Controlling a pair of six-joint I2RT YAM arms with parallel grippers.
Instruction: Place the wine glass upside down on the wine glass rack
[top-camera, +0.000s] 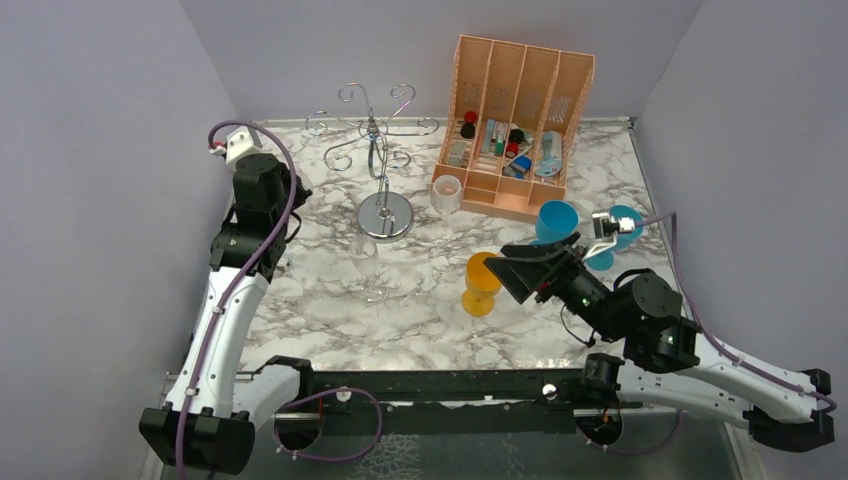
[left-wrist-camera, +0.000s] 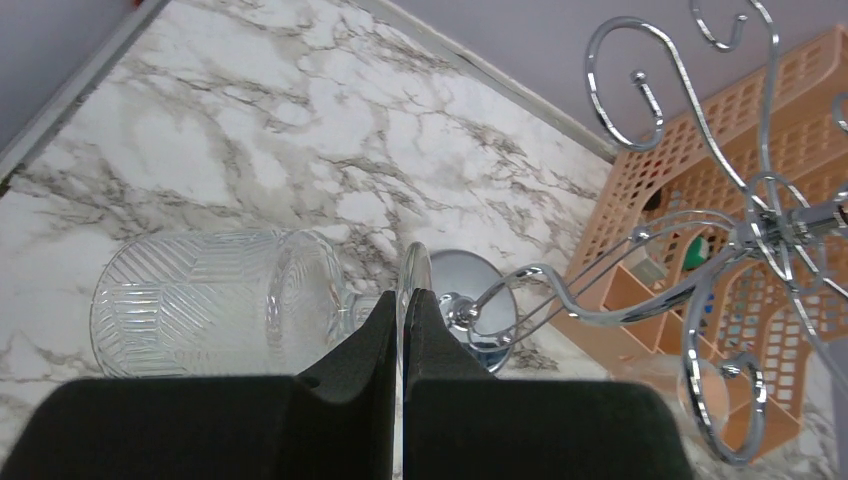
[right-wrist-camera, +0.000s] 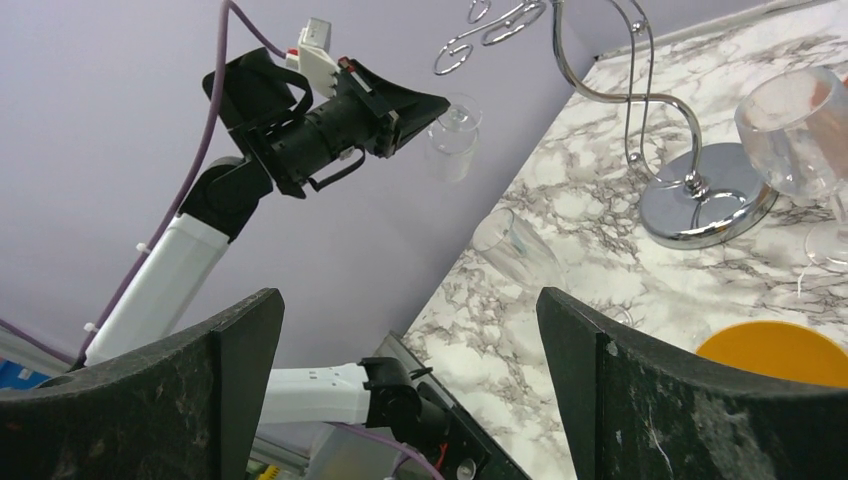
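Surface: grey-veined marble table (top-camera: 440, 325) enclosed by lilac walls.
Wine glass (left-wrist-camera: 215, 305): clear, with a ribbed bowl. It is held sideways in the air to the left of the rack's curled arms, apart from them.
Left gripper (left-wrist-camera: 405, 300): pinched tight on the rim of the glass's foot.
Right gripper (right-wrist-camera: 405, 300): fingers spread wide with nothing between them, just beside the orange goblet (top-camera: 481, 283).
Wine glass rack (top-camera: 384, 150): at rear centre, its shiny disc base on the marble.
Orange organiser (top-camera: 515, 120): at rear right. Its rear compartments hold small red, black, blue and white items, too small to name.
Other vessels: a clear stemmed glass (top-camera: 367, 262) stands in front of the rack base. A pale cup (top-camera: 446, 192) sits against the organiser's left corner. Two blue goblets (top-camera: 556, 220) stand in front of the organiser.
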